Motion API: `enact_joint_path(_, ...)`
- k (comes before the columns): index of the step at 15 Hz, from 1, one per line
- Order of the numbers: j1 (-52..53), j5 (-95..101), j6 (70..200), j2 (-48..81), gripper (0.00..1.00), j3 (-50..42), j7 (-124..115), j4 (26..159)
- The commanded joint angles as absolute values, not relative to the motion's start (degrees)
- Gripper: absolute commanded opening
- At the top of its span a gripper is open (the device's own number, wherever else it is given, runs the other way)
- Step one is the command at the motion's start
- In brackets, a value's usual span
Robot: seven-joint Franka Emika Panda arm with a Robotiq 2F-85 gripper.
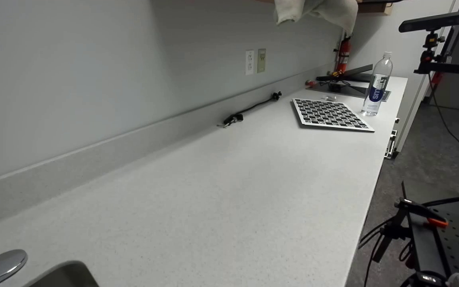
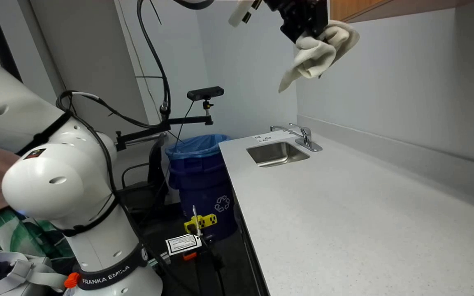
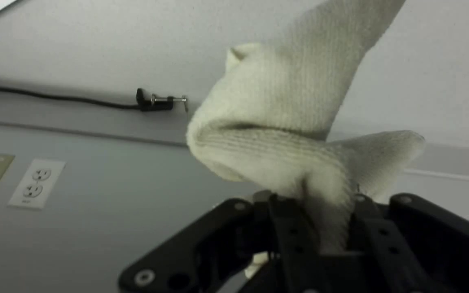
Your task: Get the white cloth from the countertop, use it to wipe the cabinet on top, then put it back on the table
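- My gripper [image 3: 319, 200] is clamped on the white cloth [image 3: 283, 97], high above the counter [image 2: 323, 213], seemingly between back edge and front edge.
- Should handle light, limp, unslippery; nothing to break.
- Best hold: thick bunched fold, loose ends free for wiping.

Free room, countertop [image 2: 323, 209] to cabinet [image 2: 379, 10]

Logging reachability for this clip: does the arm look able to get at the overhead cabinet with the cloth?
Likely yes: the gripper holds the white cloth raised close by the overhead cabinet, with nothing visible blocking the way; whether cloth and cabinet touch is unclear.
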State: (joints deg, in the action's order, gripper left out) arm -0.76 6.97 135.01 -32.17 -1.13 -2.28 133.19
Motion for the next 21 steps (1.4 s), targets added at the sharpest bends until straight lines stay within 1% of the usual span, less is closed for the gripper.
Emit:
enact_joint_path(1, -4.2, 9.4, 144.2, -33.6, 0.03, 1.0, -5.6, 134.7)
enact_joint_path(6, -10.2, 12.6, 157.6, -33.0, 0.03, 4.5, -11.6, 136.4)
enact_joint_path(14, -18.6, 13.0, 168.7, -33.3, 0.03, 11.2, -18.9, 139.9)
enact_joint_path(16, -17.8, 11.5, 169.1, -33.3, 0.03, 11.2, -18.1, 140.5)
enact_joint_path(21, -9.9, 7.8, 161.0, -33.9, 0.03, 6.1, -11.1, 140.5)
